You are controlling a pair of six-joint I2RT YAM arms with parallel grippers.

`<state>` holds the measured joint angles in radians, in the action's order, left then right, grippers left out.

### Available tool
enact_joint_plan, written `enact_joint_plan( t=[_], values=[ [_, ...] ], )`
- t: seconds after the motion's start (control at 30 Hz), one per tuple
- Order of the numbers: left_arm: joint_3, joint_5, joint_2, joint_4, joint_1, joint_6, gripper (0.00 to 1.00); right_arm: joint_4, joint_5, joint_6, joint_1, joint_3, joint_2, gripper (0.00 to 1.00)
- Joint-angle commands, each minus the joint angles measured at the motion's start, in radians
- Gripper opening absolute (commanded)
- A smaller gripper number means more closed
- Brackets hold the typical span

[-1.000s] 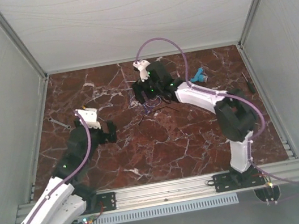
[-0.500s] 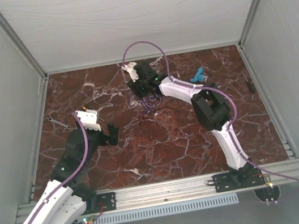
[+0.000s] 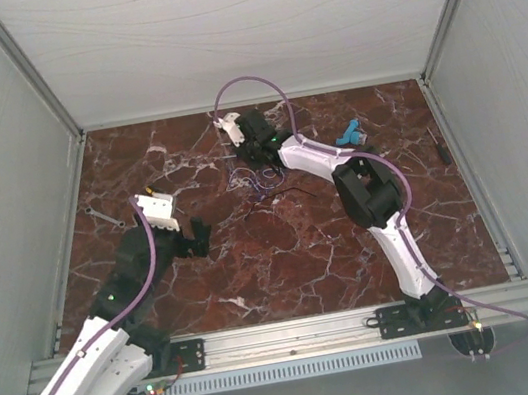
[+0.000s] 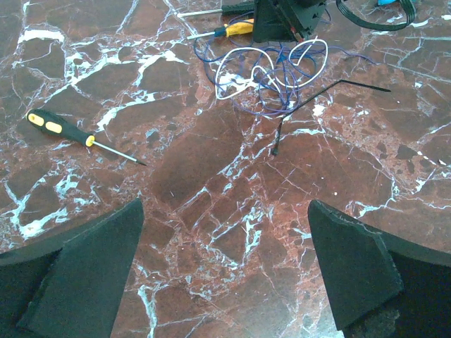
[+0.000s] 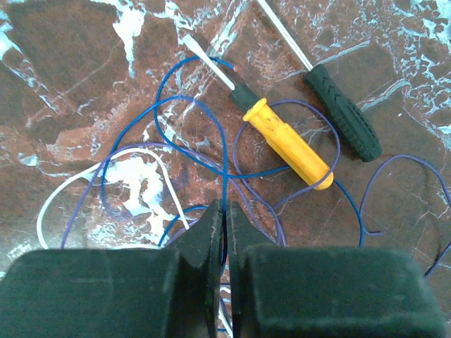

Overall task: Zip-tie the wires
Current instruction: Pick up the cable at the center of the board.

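Blue-purple wires [image 5: 224, 165] apparently pinched in closed right gripper [image 5: 225, 211].

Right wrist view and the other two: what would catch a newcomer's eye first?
The right gripper, reaching far across the table, is pinched shut on a blue strand of the wires, right beside a yellow-handled screwdriver. In the left wrist view, the left gripper stands wide open, and a black zip tie lies at the edge of the tangle.

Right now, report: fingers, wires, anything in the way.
Right fingers shut on wires. Left fingers open, empty. Wires loose, untied. Yellow-handled screwdriver lies among the loops.
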<state>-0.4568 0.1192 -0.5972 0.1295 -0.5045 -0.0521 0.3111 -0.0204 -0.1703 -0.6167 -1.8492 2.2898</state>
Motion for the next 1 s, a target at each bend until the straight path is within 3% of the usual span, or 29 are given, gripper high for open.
enact_joint_plan(
  t=[0.0, 0.2, 0.5, 0.8, 0.97],
  values=[
    [-0.018, -0.005, 0.001, -0.041, 0.0, 0.015, 1.0, 0.009, 0.023, -0.026, 0.006, -0.083, -0.002, 0.0],
    [-0.015, -0.011, 0.004, -0.041, 0.001, 0.012, 1.0, 0.028, 0.037, -0.046, 0.004, -0.174, -0.076, 0.0],
    [-0.014, -0.003, -0.007, -0.041, 0.0, 0.013, 1.0, -0.107, -0.038, -0.024, 0.013, -0.178, -0.261, 0.0],
    [-0.013, -0.007, -0.01, -0.042, 0.0, 0.015, 1.0, -0.29, -0.072, 0.083, 0.027, -0.131, -0.45, 0.0],
    [-0.013, -0.007, -0.007, -0.041, 0.0, 0.015, 1.0, -0.339, -0.084, 0.144, 0.042, -0.002, -0.601, 0.0]
  ],
)
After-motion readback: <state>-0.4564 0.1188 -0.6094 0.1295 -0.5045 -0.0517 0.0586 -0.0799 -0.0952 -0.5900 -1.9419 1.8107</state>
